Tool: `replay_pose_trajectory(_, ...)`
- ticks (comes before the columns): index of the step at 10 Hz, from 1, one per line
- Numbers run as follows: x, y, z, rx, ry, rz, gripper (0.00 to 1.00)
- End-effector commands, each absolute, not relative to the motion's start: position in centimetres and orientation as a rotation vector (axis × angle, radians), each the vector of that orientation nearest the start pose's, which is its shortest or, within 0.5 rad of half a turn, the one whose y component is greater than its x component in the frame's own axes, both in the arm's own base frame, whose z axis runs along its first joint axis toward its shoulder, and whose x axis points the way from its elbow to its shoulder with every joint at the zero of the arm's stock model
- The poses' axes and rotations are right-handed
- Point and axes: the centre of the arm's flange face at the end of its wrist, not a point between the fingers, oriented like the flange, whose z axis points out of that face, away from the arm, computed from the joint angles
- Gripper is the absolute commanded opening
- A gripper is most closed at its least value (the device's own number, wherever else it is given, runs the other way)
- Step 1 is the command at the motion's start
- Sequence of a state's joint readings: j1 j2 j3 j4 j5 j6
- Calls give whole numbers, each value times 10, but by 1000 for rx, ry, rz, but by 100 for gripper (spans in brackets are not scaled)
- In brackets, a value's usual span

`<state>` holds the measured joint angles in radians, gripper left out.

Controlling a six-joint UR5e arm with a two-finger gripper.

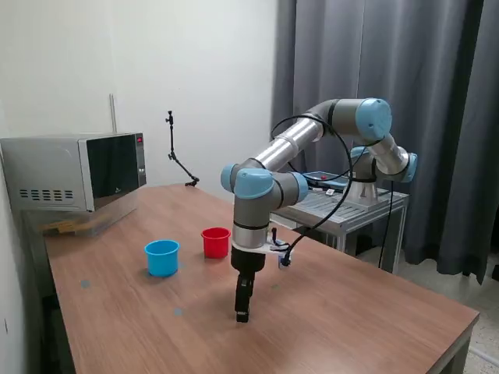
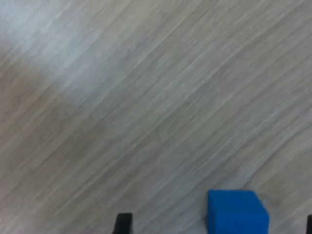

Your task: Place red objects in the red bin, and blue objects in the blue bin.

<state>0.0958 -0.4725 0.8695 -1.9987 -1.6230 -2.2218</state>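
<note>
well, from the exterior view i hang at the middle of the frame, my gripper [image 1: 242, 314] pointed straight down with its tips at or just above the wooden table [image 1: 374, 319]. whether my jaws stand apart or together i cannot tell from here; they read as one dark block. up and to the left of me sit the two bins, well apart from my tips: the red bin [image 1: 216, 242], a small round tapered cup with a rim, and the blue bin [image 1: 162, 257], a light cyan cup of about the same size, just to its left. a microwave [image 1: 78, 170] stands at the far left of the frame, toward the back of the table. no cubes show clearly in this view.

now the wrist view. pale, blurred wood grain fills nearly the whole picture. at the bottom edge, right of centre, one blue cube [image 2: 237, 212] rests on the table, a solid saturated blue with crisp corners, its lower part cut off by the frame. my jaws stand apart: one dark finger [image 2: 124, 224] peeks in at the bottom, left of the cube and not touching it, and a sliver of the other shows at the bottom right corner.
</note>
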Motion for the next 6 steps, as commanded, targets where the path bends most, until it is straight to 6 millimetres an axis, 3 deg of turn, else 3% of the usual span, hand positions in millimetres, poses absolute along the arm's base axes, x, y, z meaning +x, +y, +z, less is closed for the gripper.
replay_pose_trajectory(1,-829,-199,108,-1134,2944,93,100)
replay_pose_trajectory(6,-830,-200,109,-1167,2942,98,100)
